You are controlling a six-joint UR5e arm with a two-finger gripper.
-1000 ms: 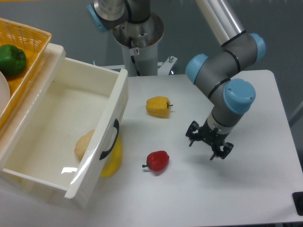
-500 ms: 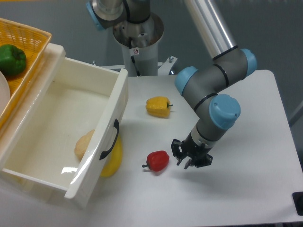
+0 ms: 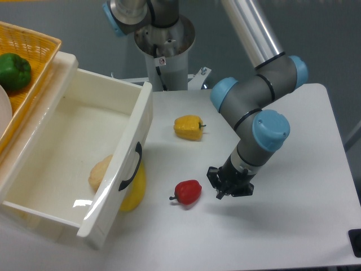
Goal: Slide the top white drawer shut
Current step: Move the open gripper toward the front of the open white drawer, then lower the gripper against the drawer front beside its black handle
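Observation:
The top white drawer point(image 3: 67, 147) is pulled far out toward the table, with its front panel and black curved handle point(image 3: 131, 167) facing right. A pale lumpy item point(image 3: 100, 173) lies inside it, against the front panel. My gripper point(image 3: 229, 188) hangs low over the table, well to the right of the drawer front and just right of a red pepper point(image 3: 188, 192). Its fingers look drawn together with nothing between them. The lower drawer is hidden.
A yellow pepper point(image 3: 188, 127) lies on the white table point(image 3: 293, 226) between the drawer and the arm. A yellow object point(image 3: 135, 191) sits partly under the drawer front. An orange basket point(image 3: 34, 51) at top left holds a green pepper point(image 3: 14, 70).
The gripper moved left and down toward the red pepper, then stayed almost in place. Its fingers went from spread wide to drawn together. The drawer has not moved.

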